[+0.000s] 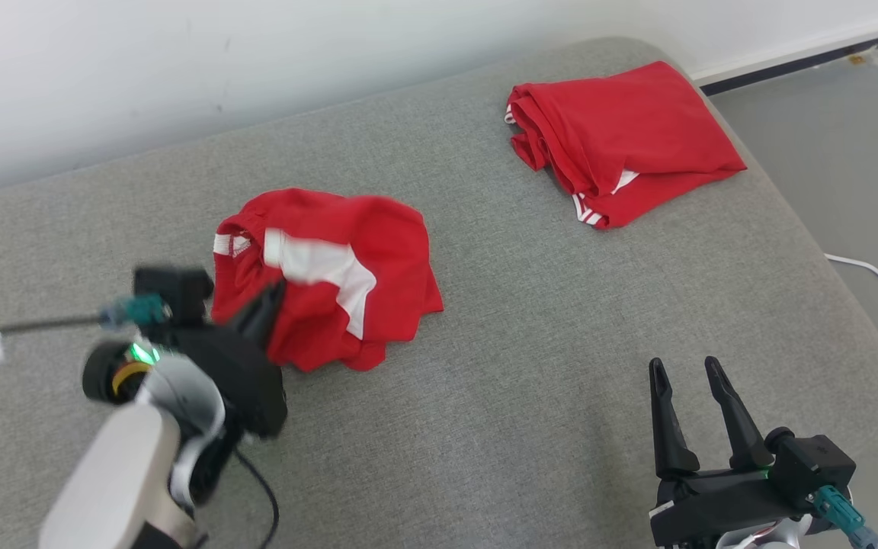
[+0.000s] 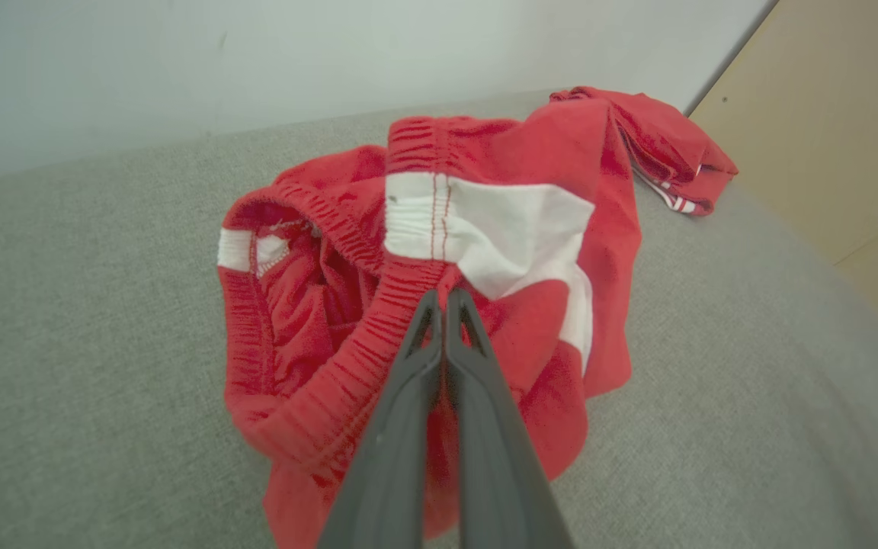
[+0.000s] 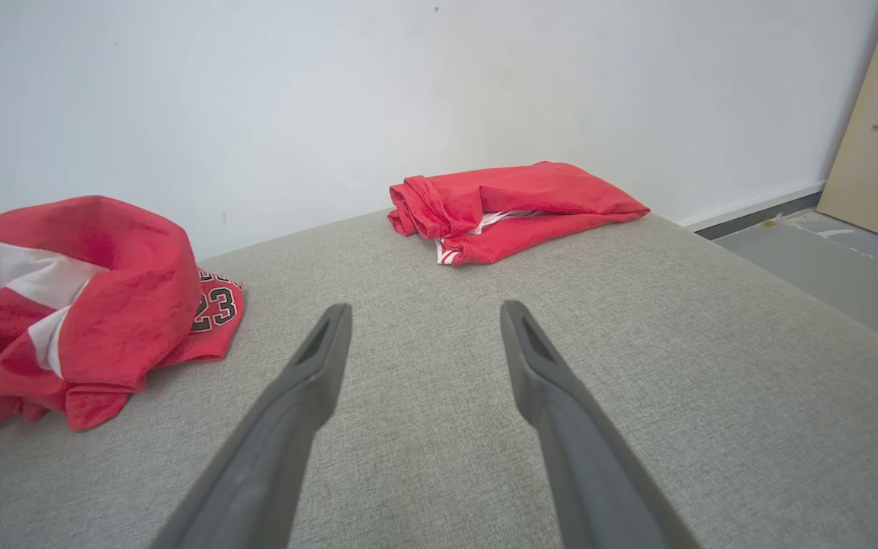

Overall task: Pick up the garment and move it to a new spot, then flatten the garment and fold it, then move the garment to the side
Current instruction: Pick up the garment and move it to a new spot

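Note:
A crumpled pair of red shorts (image 1: 332, 282) with white panels lies bunched on the grey cushioned surface (image 1: 523, 366), left of centre. My left gripper (image 1: 275, 293) is shut on the elastic waistband of the shorts (image 2: 378, 320), its fingertips (image 2: 443, 301) pinching the red ribbed edge beside a white panel. In the right wrist view the shorts (image 3: 88, 305) show a "23" print at their right edge. My right gripper (image 1: 687, 374) stands open at the lower right, above bare cushion with nothing between its fingers (image 3: 317, 358).
A second red garment (image 1: 622, 141), folded, lies at the far right of the cushion near the wall. The cushion's rounded right edge drops to a grey floor (image 1: 850, 152) with a white cable (image 1: 877, 278). A tan panel (image 2: 828, 122) stands at the right.

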Motion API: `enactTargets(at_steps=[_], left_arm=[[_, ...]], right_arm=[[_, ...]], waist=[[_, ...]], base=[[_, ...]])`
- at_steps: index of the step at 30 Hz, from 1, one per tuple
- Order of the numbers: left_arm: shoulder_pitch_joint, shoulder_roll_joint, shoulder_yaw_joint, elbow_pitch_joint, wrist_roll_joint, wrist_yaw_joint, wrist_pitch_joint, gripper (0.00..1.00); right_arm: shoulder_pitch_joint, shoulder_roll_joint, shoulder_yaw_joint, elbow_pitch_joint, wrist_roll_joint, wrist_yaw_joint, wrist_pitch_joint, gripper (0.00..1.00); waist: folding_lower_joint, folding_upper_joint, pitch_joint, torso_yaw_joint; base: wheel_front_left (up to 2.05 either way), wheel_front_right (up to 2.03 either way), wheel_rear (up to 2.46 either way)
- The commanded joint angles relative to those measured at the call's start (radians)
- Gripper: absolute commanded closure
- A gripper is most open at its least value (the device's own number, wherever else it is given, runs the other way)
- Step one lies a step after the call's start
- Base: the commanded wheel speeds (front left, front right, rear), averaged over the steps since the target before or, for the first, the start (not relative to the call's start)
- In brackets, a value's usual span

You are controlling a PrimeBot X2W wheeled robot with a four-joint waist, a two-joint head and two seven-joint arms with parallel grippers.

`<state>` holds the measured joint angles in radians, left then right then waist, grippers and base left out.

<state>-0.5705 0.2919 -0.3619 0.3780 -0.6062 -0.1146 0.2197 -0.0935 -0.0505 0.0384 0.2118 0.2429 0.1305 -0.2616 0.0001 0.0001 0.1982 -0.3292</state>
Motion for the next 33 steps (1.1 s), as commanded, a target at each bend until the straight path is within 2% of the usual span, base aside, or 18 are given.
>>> enactTargets(at_steps=[1,5,6,7,15,22,24,26,33], left_arm=[[0.026,-0.006,-0.007,0.022,0.003,-0.005,-0.019,1.0],[0.049,-0.023,-0.028,0.081,0.014,-0.009,-0.077,1.0],[0.046,-0.026,-0.035,0.088,0.021,-0.009,-0.096,0.45],[0.041,-0.031,-0.039,0.092,0.022,-0.007,-0.114,0.0],[-0.008,-0.038,-0.041,0.042,0.012,-0.013,-0.187,0.0],[-0.004,0.006,0.006,-0.064,0.0,0.004,-0.238,0.0],[0.019,0.025,0.024,-0.093,0.008,0.018,-0.263,0.0],[0.056,0.064,0.051,-0.124,0.038,0.051,-0.306,0.0],[0.21,0.107,0.094,-0.182,0.094,0.12,-0.437,0.0]], right_arm=[[0.0,0.001,-0.001,0.003,-0.007,0.001,-0.004,0.0],[-0.007,0.001,-0.001,0.007,-0.008,0.001,-0.004,0.0],[-0.007,0.0,-0.006,0.008,-0.006,0.001,-0.004,0.0],[-0.006,0.001,-0.01,0.008,-0.002,0.001,-0.004,0.0],[0.015,0.001,-0.034,0.007,-0.016,0.001,-0.004,0.0],[0.03,0.0,-0.054,-0.004,-0.03,0.001,-0.004,0.0],[0.03,0.001,-0.06,-0.01,-0.036,0.001,-0.004,0.0],[0.031,0.001,-0.066,-0.022,-0.048,0.001,-0.004,0.0],[0.041,0.001,-0.07,-0.036,-0.066,0.001,-0.004,0.0]], waist=[[-0.0001,-0.0001,-0.003,0.005],[-0.0001,-0.0001,-0.01,0.02],[-0.0001,-0.0001,-0.013,0.027],[-0.0001,-0.0001,-0.017,0.033],[-0.0001,-0.0001,-0.06,0.095],[-0.0001,-0.0001,-0.102,0.163],[-0.0001,-0.0001,-0.108,0.18],[-0.0001,-0.0001,-0.116,0.203],[-0.0001,-0.0001,-0.135,0.233]], base=[[0.0,0.0,0.0],[0.0,0.0,0.0],[0.0,0.0,0.0],[0.0,0.0,0.0],[0.0,0.0,0.0],[0.0,0.0,0.0],[0.0,0.0,0.0],[0.0,0.0,0.0],[0.0,0.0,0.0]])
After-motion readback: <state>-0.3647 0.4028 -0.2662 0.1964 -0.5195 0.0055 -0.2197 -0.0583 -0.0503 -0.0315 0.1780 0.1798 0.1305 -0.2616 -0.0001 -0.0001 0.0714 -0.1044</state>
